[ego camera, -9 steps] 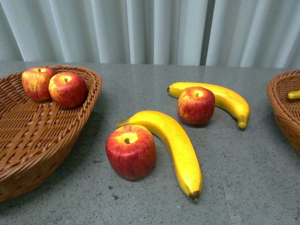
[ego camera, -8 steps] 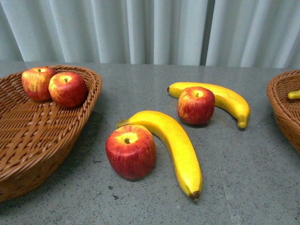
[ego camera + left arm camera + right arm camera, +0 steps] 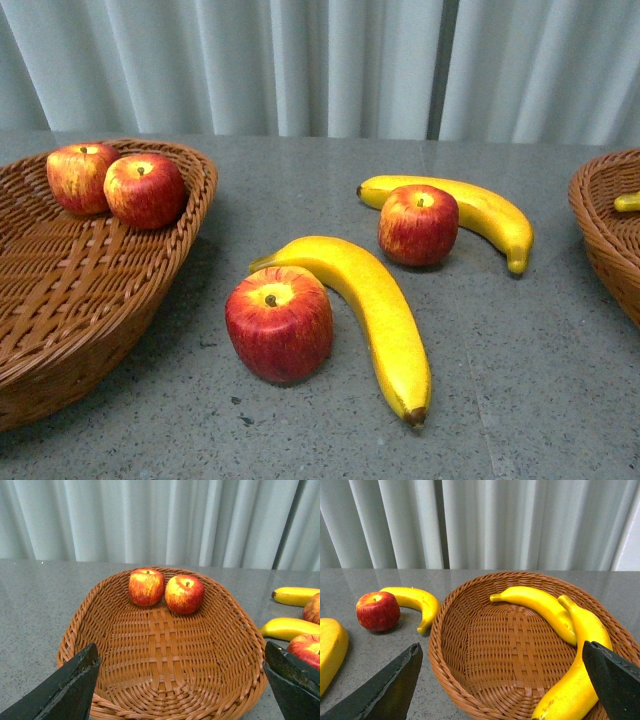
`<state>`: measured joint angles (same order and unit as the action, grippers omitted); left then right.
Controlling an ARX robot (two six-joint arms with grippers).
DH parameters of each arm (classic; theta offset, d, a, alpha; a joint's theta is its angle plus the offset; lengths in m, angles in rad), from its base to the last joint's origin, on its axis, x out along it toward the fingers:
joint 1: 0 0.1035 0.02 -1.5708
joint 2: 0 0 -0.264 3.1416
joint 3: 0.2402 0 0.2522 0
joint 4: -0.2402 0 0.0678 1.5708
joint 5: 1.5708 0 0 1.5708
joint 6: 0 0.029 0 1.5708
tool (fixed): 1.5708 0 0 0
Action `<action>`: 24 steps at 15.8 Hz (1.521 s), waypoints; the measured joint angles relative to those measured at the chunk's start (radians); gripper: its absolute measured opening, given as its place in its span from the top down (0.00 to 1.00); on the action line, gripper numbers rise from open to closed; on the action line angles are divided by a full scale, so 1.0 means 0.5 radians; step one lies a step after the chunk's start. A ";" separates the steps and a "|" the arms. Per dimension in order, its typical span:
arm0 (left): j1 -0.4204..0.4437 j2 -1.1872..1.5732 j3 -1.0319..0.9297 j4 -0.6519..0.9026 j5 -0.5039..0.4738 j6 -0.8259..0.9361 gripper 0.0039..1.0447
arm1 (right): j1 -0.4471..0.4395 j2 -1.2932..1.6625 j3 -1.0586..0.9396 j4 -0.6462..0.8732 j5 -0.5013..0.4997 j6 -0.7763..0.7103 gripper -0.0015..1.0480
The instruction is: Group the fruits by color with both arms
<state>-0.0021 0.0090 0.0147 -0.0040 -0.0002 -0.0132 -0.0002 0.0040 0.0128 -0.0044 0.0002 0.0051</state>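
Note:
On the grey table lie a near red apple [image 3: 279, 323], a near banana [image 3: 372, 310], a far apple [image 3: 418, 224] and a far banana [image 3: 485, 214]. Two apples [image 3: 145, 189] [image 3: 80, 177] sit in the left wicker basket [image 3: 60, 300]; they also show in the left wrist view [image 3: 184, 594] [image 3: 146, 586]. The right basket [image 3: 520, 650] holds two bananas [image 3: 540, 605] [image 3: 577, 670]. My left gripper [image 3: 182, 680] is open and empty over the left basket. My right gripper [image 3: 502, 680] is open and empty over the right basket. Neither arm shows in the front view.
A pleated pale curtain [image 3: 320, 65] hangs behind the table. The right basket's rim [image 3: 600, 235] sits at the front view's right edge with a banana tip [image 3: 627, 202] inside. The far apple [image 3: 378, 611] and far banana [image 3: 415, 602] lie beside the right basket.

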 joint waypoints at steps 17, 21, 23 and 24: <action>0.014 0.981 0.462 0.339 -0.437 -0.005 0.06 | 0.000 0.000 0.000 0.000 0.000 -0.003 0.06; -0.085 1.951 0.974 0.850 -0.060 0.198 0.06 | 0.000 0.000 0.000 0.000 0.000 -0.003 0.06; -0.262 2.340 1.288 0.669 0.173 0.294 0.06 | 0.000 0.000 0.000 0.000 0.000 -0.003 0.06; -0.332 2.457 1.408 0.555 0.293 0.315 0.06 | 0.000 0.000 0.000 0.000 0.000 -0.003 0.06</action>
<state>-0.1680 1.2377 0.7189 0.2737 0.1463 0.1444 -0.0002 0.0040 0.0128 -0.0044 0.0002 0.0036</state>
